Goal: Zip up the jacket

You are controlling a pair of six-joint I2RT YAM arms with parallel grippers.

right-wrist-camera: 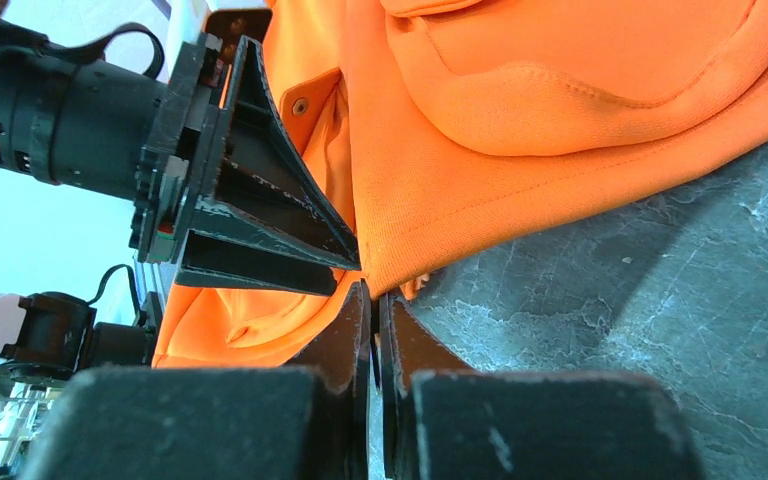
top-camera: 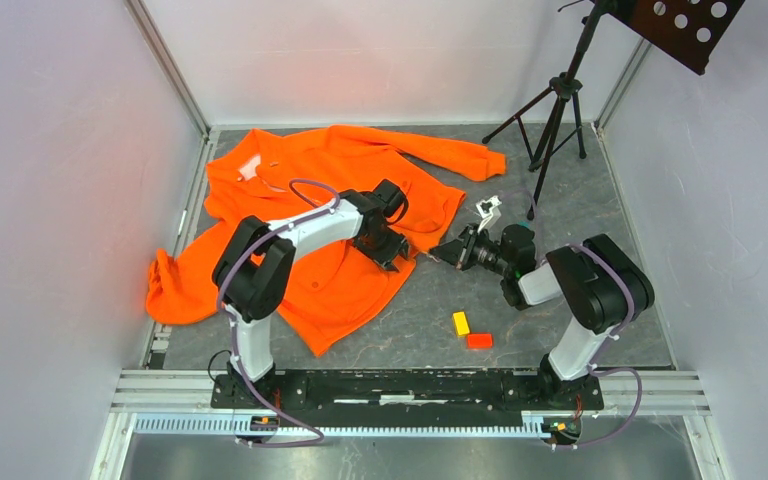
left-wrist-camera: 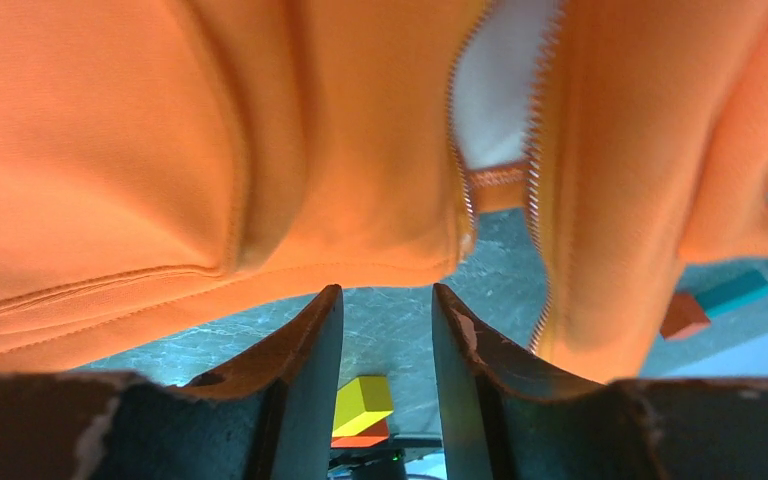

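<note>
The bright orange jacket (top-camera: pixel 330 200) lies spread on the dark table, left of centre, with its front open. In the left wrist view its pale zipper (left-wrist-camera: pixel 538 150) shows two separate rows of teeth above the hem. My left gripper (top-camera: pixel 397 252) is at the jacket's lower hem, open and empty (left-wrist-camera: pixel 385 292), with bare table between its fingers. My right gripper (top-camera: pixel 440 255) reaches in from the right. Its jaws are pressed together (right-wrist-camera: pixel 375 292) at the hem corner of the jacket (right-wrist-camera: pixel 560 120), with orange fabric at their tips. The left gripper's black fingers (right-wrist-camera: pixel 260 220) are right beside it.
A yellow block (top-camera: pixel 460 323) and a small orange block (top-camera: pixel 479 340) lie near the front, between the arms. A black tripod stand (top-camera: pixel 555 110) is at the back right. Walls close in the left, back and right sides.
</note>
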